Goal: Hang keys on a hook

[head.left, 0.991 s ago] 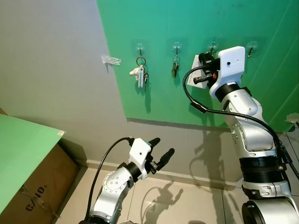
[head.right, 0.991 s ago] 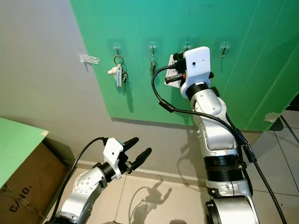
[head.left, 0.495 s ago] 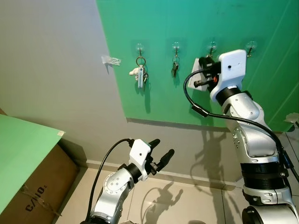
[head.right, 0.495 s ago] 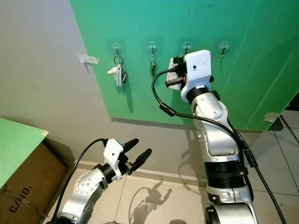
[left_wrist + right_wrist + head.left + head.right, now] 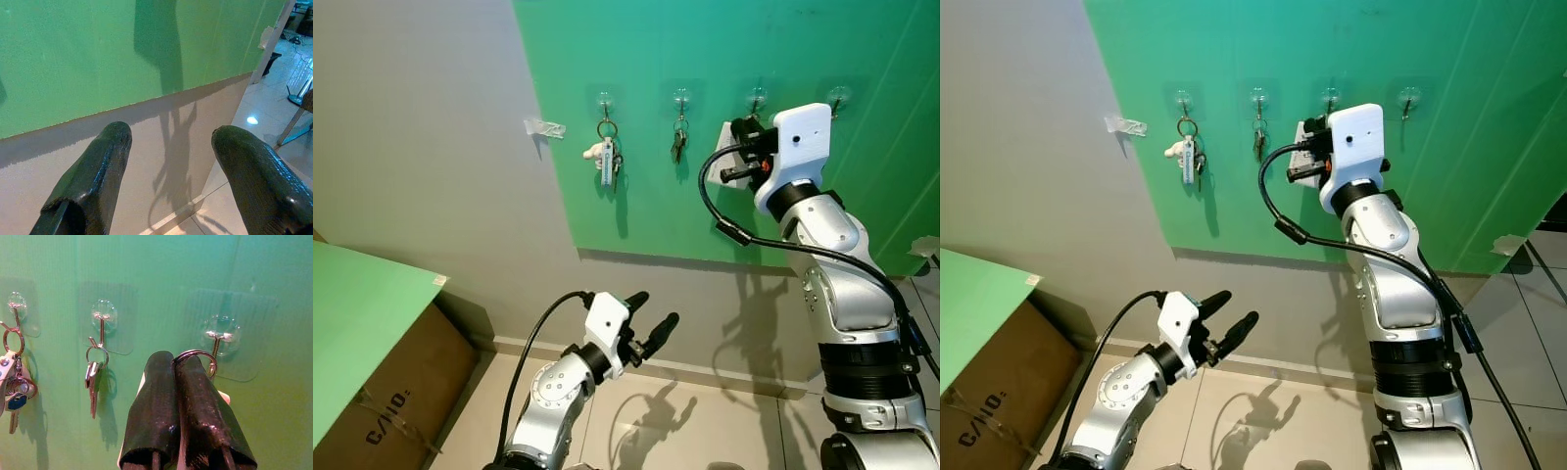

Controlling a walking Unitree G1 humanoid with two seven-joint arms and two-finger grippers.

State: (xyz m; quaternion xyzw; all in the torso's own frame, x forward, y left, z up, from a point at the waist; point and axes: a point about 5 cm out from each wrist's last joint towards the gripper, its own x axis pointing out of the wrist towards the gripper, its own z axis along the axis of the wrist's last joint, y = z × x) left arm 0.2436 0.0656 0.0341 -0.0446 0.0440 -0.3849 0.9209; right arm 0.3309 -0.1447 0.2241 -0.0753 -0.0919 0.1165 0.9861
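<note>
My right gripper [image 5: 173, 360] is raised against the green wall panel [image 5: 705, 215], shut on a metal key ring [image 5: 195, 354] that carries a white tag [image 5: 722, 147]. The ring's edge is right beside the stem of the third clear hook [image 5: 218, 332]; I cannot tell whether it is looped over it. Two other bunches of keys hang to the left, one on the first hook [image 5: 607, 155] and one on the second hook [image 5: 678, 145]. My left gripper [image 5: 651, 311] is held low in front of the wall, open and holding nothing.
A fourth hook [image 5: 841, 96] on the right of the panel is bare. A small clear piece [image 5: 545, 126] sticks to the grey wall. A cardboard box [image 5: 382, 416] under a green board [image 5: 357, 313] stands at the lower left on the tiled floor.
My right gripper has shifted slightly right, closer to the third hook, still holding the key ring. The left arm has hardly moved.
</note>
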